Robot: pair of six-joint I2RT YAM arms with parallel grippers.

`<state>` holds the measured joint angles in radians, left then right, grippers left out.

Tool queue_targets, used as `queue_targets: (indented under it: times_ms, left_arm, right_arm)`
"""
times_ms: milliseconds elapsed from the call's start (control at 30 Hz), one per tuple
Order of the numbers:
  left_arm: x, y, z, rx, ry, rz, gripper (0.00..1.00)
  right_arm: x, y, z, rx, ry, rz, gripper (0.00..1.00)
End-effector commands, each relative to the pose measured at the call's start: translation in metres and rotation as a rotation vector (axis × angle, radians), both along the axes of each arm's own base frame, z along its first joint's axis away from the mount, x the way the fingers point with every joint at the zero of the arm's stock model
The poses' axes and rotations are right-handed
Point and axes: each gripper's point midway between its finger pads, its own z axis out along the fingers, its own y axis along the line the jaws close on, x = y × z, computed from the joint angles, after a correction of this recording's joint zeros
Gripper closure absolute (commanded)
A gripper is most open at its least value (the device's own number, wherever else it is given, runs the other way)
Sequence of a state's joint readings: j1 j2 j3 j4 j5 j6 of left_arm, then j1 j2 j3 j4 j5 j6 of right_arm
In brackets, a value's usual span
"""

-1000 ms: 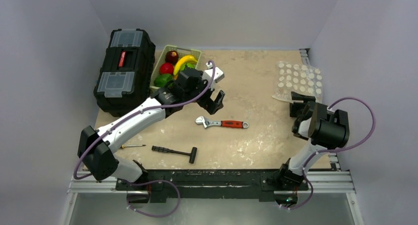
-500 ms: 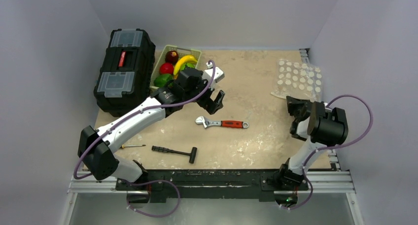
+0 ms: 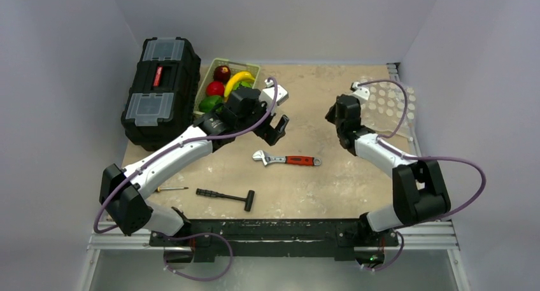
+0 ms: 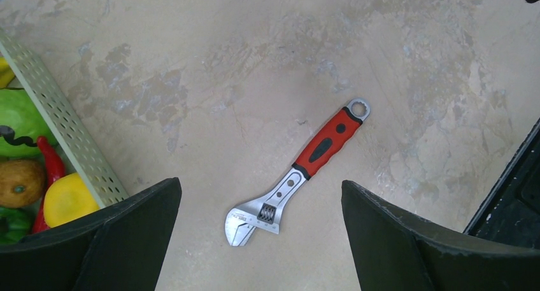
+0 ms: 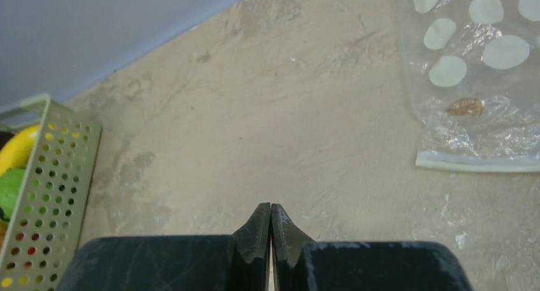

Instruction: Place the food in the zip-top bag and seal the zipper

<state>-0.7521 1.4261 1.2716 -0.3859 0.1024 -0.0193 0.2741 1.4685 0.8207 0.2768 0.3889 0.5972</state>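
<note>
Left gripper (image 4: 260, 186) hangs spread wide over the wrench (image 4: 299, 173), right gripper (image 5: 270, 216) is pressed together holding nothing, with the zip-top bag (image 5: 474, 87) nearby.

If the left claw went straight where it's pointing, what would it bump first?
Probably the red-handled wrench on the table: it shows between the fingers of the open left gripper, though depth is unclear.

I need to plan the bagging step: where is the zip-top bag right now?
In the top view the zip-top bag lies flat near the table's far right corner, just right of the right gripper.
</note>
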Motion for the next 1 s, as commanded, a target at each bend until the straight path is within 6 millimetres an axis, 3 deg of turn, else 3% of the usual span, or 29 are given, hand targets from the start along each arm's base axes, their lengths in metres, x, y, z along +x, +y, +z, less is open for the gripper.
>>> queue_targets:
  times_ms: [0, 100, 167, 233, 333, 567, 967]
  left_arm:
    - [0.009, 0.007, 0.026, 0.004, -0.099, 0.019, 0.04]
    - [0.007, 0.008, 0.025, 0.006, -0.097, 0.018, 0.04]
    - [0.007, 0.007, 0.025, 0.007, -0.100, 0.014, 0.04]
    - [0.006, 0.004, 0.027, 0.001, -0.093, 0.001, 0.05]
    - [0.002, 0.004, 0.032, -0.013, -0.091, -0.005, 0.05]
    - [0.000, 0.008, 0.047, -0.039, -0.119, -0.001, 0.05]
    - [0.001, 0.009, 0.048, -0.043, -0.118, 0.002, 0.05]
  right_arm:
    - [-0.025, -0.028, -0.024, 0.041, 0.128, -0.021, 1.00]
    - [-0.023, -0.037, -0.027, 0.326, 0.049, 0.048, 0.98]
    - [-0.021, -0.045, -0.030, 0.385, 0.041, 0.031, 0.72]
    - [-0.017, -0.059, -0.033, 0.424, 0.036, -0.029, 0.51]
    - [-0.017, -0.090, -0.045, 0.533, 0.023, -0.164, 0.36]
    - [-0.014, -0.137, -0.059, 0.701, -0.059, -0.432, 0.25]
    - [-0.001, -0.166, -0.091, 0.829, -0.195, -0.583, 0.25]
